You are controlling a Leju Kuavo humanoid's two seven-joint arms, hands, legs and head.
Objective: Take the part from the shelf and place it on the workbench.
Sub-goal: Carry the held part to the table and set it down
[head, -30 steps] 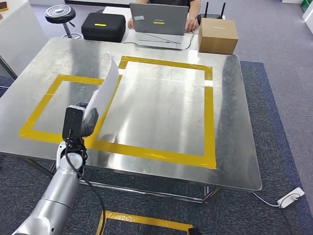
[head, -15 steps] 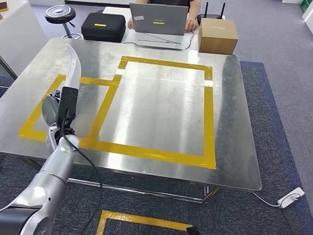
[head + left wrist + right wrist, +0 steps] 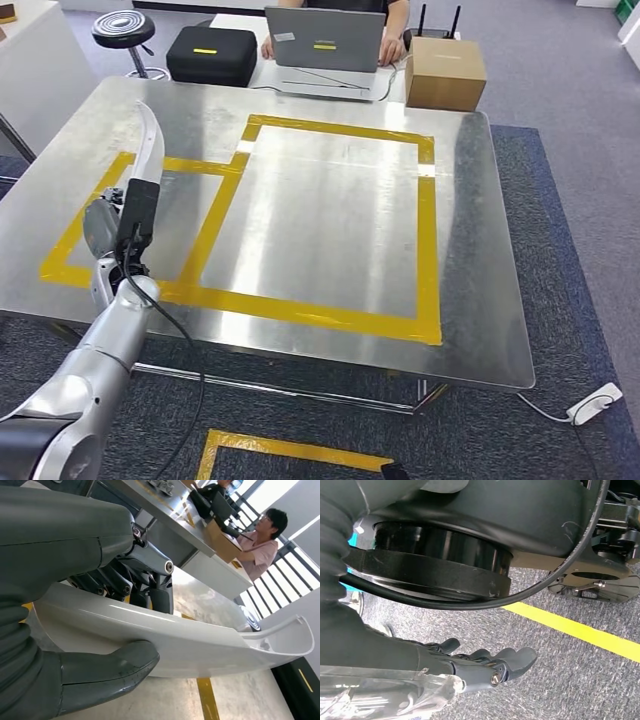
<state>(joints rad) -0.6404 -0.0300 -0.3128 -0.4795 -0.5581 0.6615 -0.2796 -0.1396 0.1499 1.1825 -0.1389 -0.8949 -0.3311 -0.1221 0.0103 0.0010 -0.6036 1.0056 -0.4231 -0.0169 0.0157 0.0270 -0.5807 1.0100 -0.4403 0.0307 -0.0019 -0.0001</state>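
Part [image 3: 151,135], a long, curved, glossy white moulding, is held upright above the desk [image 3: 468,250] near its left edge, over the smaller yellow-taped rectangle [image 3: 198,236]. It is clamped near its lower end by the left hand [image 3: 113,625], thumb under, fingers [image 3: 151,580] over. A thin, light, fairly stiff and slippery shell is judged; hold nearer mid-length would steady it. The right hand [image 3: 486,662] hangs loosely curled, holding nothing.
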